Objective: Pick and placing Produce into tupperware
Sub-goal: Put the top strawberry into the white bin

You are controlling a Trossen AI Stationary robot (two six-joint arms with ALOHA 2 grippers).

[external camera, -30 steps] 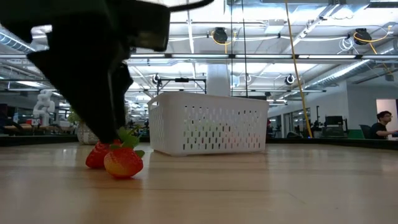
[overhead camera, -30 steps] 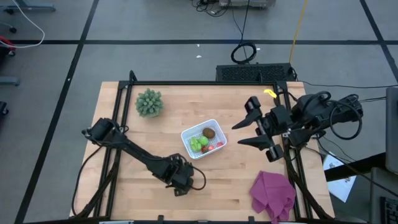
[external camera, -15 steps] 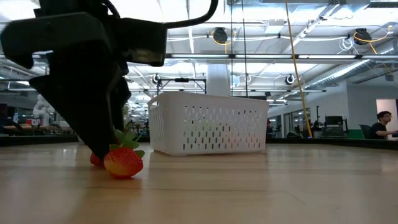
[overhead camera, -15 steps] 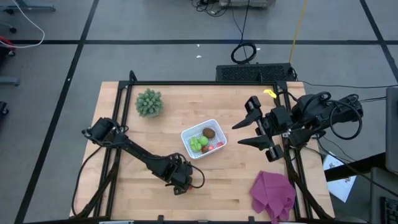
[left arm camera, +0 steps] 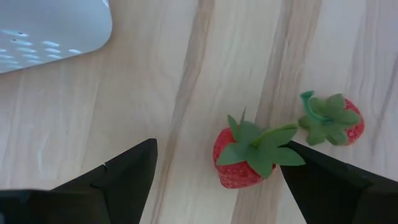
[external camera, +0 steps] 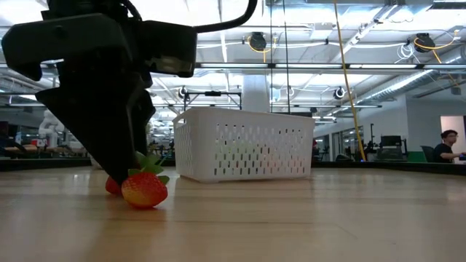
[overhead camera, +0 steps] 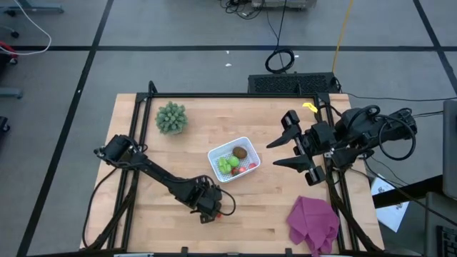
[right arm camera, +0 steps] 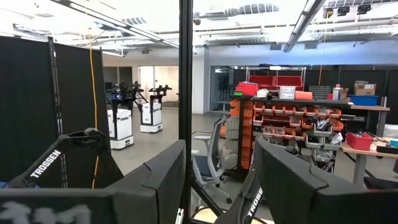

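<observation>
Two red strawberries with green leaves lie on the wooden table near its near edge. In the left wrist view one strawberry (left arm camera: pixel 239 158) lies between the fingers of my open left gripper (left arm camera: pixel 221 149), and the second strawberry (left arm camera: pixel 333 121) lies just beyond one finger. In the low view the left gripper (external camera: pixel 116 171) stands low over the front strawberry (external camera: pixel 144 189) and half hides the one behind. The white tupperware (overhead camera: pixel 221 147) (external camera: pixel 244 145) holds a brown round piece (overhead camera: pixel 241 152), green pieces (overhead camera: pixel 227 164) and red ones. My right gripper (overhead camera: pixel 275 151) waits open, raised at the table's right side. My left gripper comes from above, pointing down, with a finger on each side of the nearer strawberry. One fingertip (left arm camera: pixel 298 158) lies against that strawberry's leaves (left arm camera: pixel 283 152); whether it touches them, I cannot tell. The strawberry rests on the table.
A spiky green plant (overhead camera: pixel 171 118) stands near the table's far left corner. A purple cloth (overhead camera: pixel 313 221) lies at the near right corner. A corner of the tupperware (left arm camera: pixel 50 25) shows close to the left gripper. A person (external camera: pixel 448 145) sits in the room beyond.
My left gripper has come down over the two strawberries and now hides most of the rear one in the low view. The strawberries have stayed where they were.
</observation>
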